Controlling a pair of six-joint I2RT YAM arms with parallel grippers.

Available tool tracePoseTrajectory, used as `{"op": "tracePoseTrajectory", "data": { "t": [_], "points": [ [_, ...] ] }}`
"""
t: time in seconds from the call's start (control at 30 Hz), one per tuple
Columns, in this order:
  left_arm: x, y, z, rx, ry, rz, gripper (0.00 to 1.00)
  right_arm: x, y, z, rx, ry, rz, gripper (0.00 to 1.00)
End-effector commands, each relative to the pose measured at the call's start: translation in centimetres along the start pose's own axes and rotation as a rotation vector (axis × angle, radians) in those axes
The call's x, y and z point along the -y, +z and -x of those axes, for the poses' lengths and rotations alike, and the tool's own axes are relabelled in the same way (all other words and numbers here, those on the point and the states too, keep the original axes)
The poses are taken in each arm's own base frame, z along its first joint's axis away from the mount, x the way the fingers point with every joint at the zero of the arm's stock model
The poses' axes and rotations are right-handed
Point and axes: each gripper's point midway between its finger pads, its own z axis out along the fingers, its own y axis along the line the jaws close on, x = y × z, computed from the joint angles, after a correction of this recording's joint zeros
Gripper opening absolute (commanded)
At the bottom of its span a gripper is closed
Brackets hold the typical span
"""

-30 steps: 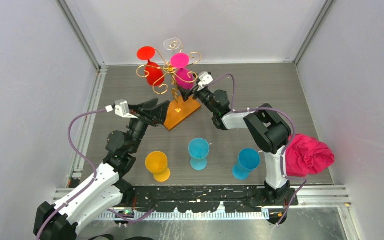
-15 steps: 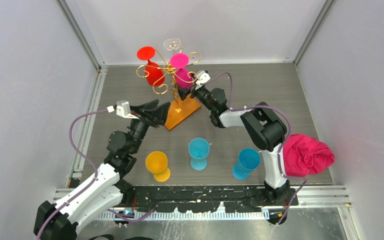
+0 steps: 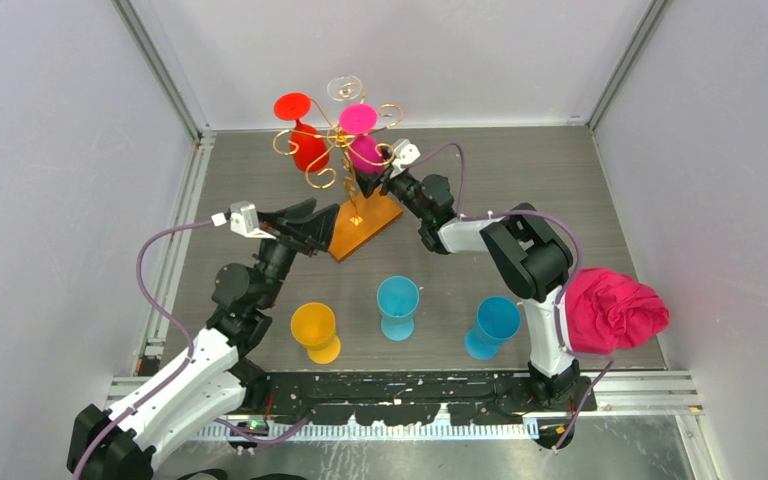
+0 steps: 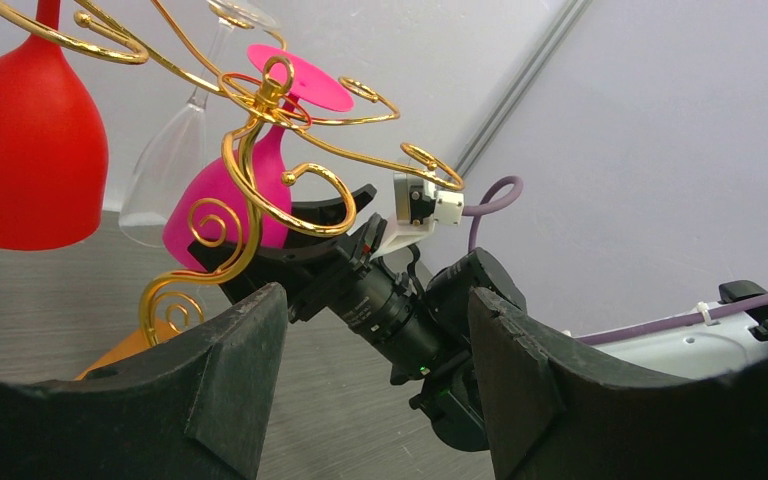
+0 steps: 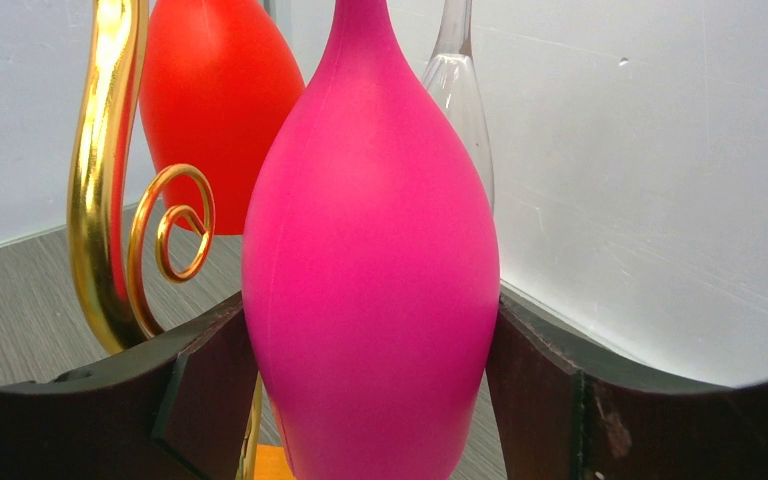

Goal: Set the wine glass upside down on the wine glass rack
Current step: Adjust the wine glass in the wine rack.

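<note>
The wine glass rack (image 3: 332,150), gold wire on an orange wooden base (image 3: 372,222), stands at the back of the table. A red glass (image 3: 308,148), a clear glass (image 3: 344,88) and a pink wine glass (image 3: 367,152) hang upside down on it. My right gripper (image 3: 373,180) reaches in from the right. In the right wrist view both its fingers press the sides of the pink bowl (image 5: 370,280), beside a gold scroll (image 5: 100,200). My left gripper (image 3: 322,222) hovers open and empty just left of the base, looking at the rack (image 4: 260,130) and the right arm (image 4: 400,310).
Three upright glasses stand near the front: yellow (image 3: 315,330), teal (image 3: 397,298) and blue (image 3: 490,325). A crumpled pink cloth (image 3: 615,310) lies at the right edge. Grey walls close in the table on the left, back and right.
My right gripper has slid a little further toward the rack and its jaws have narrowed onto the pink glass's bowl. The left arm has held still.
</note>
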Motion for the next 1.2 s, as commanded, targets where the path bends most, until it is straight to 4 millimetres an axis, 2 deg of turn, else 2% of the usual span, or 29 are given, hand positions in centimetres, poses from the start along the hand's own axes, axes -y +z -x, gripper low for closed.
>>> {"op": "tracePoseTrajectory", "data": {
  "t": [0.0, 0.27, 0.57, 1.17],
  "points": [
    [0.3, 0.0, 1.3, 0.052, 0.011, -0.012, 0.68, 0.6, 0.5, 3.5, 0.12, -0.031, -0.015, 0.52],
    [0.4, 0.1, 1.1, 0.045, 0.003, -0.016, 0.67, 1.0, -0.4, 4.6, 0.157, -0.044, -0.05, 0.46],
    [0.5, 0.2, 0.8, 0.036, -0.007, -0.022, 0.67, 1.3, -1.5, 5.2, 0.174, -0.039, -0.073, 0.45],
    [0.3, 0.4, 0.4, 0.023, -0.008, -0.019, 0.67, 1.1, -1.3, 7.1, 0.191, -0.07, -0.058, 0.4]
  ]
}}
